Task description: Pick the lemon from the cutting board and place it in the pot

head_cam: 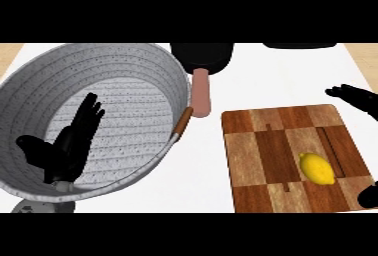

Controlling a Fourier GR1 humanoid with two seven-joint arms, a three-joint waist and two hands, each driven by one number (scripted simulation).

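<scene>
Yellow lemon [316,168] lies on the wooden cutting board [258,150], lower right of frame, towards the board's right side. Nothing touches it. Right hand [358,97] comes in at the right edge, fingers spread and straight above the board's top-right corner, holding nothing; another dark part of it shows at the board's lower-right corner. Grey pot [140,75] fills the upper left and is tipped so its ribbed inside faces the camera. Left hand [66,147] shows in front of the pot's interior with fingers straight, thumb out, nothing held. White counter [207,190] underneath.
</scene>
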